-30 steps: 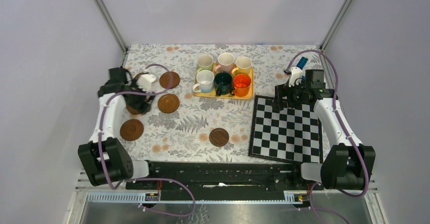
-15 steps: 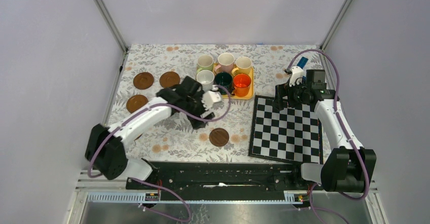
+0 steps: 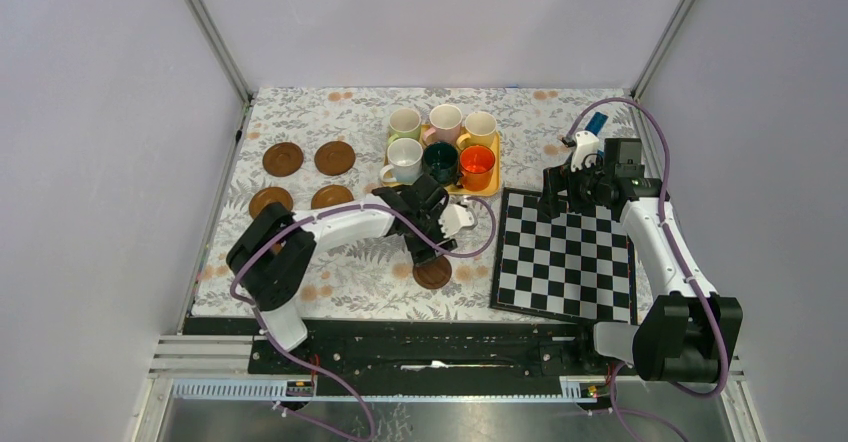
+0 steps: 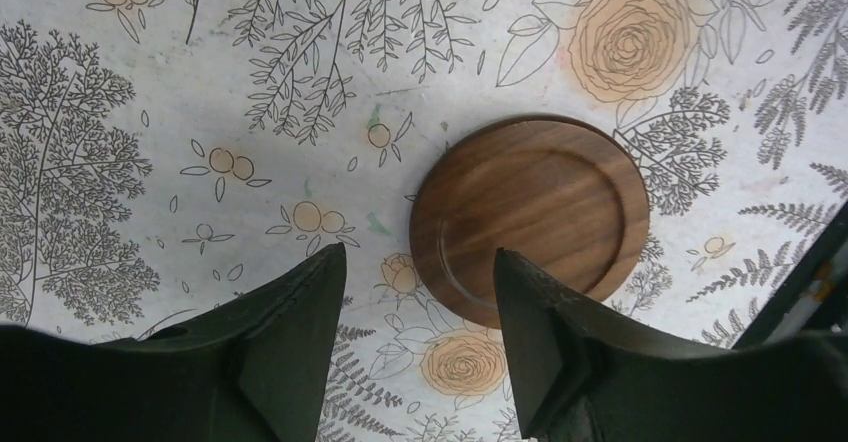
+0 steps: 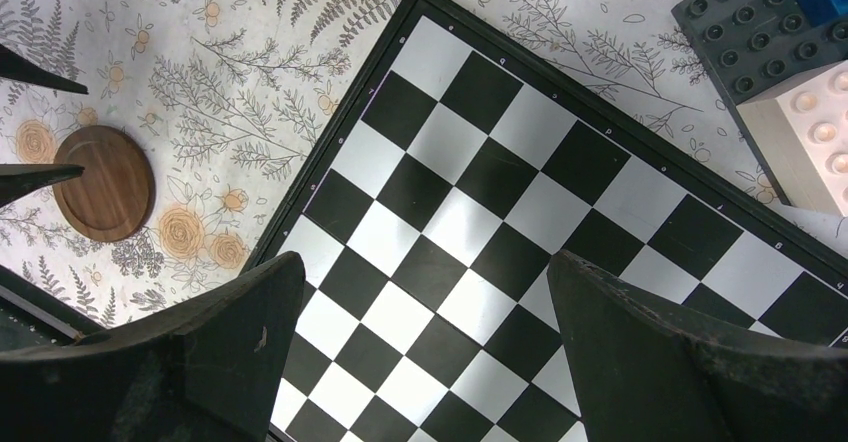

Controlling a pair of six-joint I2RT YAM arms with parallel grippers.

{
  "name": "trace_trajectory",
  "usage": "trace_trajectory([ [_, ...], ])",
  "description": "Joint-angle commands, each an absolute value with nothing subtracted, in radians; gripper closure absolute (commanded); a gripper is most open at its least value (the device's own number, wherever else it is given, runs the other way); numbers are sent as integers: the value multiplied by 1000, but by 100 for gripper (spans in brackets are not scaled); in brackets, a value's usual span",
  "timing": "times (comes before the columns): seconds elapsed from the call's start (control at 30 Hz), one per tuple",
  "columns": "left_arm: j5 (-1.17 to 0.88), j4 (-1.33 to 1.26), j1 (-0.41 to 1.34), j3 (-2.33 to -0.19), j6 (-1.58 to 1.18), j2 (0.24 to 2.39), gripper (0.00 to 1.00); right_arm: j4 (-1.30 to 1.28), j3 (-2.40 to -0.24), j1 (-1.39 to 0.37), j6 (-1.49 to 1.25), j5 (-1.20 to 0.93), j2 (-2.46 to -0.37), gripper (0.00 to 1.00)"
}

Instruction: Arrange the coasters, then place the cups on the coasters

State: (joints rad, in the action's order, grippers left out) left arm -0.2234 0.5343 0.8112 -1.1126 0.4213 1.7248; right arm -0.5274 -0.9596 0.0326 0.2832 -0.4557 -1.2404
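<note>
Left wrist view: my left gripper (image 4: 417, 262) hangs over the floral-print tablecloth (image 4: 200, 112), black fingers spread, pinching nothing. A round wooden coaster (image 4: 530, 217), walnut-brown with visible grain and a raised rim, lies flat just beyond the tips. Four more coasters (image 3: 283, 158) sit in a two-by-two block at the table's left. Six glossy ceramic cups (image 3: 440, 161) stand in the yellow tray (image 3: 440, 189). My right gripper (image 5: 425, 262), also spread, hovers above the shiny chequered board (image 5: 500, 212); its border marks are too small to read.
</note>
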Motion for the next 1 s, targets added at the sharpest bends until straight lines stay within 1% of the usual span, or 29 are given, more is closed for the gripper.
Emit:
trace_trajectory([
  [0.0, -192, 463, 818, -1122, 428, 1733, 40, -504, -955, 28, 281, -446, -1216, 2],
  [0.27, -154, 453, 817, -1038, 461, 1750, 48, -501, -951, 28, 284, -443, -1221, 2],
  [0.57, -133, 547, 795, -936, 529, 1678, 54, -496, -948, 28, 285, -441, -1222, 2],
  [0.77, -141, 589, 730, -878, 547, 1609, 55, -496, -947, 28, 287, -440, -1224, 2],
  [0.97, -157, 640, 583, -836, 608, 1544, 56, -497, -945, 28, 287, -436, -1222, 2],
])
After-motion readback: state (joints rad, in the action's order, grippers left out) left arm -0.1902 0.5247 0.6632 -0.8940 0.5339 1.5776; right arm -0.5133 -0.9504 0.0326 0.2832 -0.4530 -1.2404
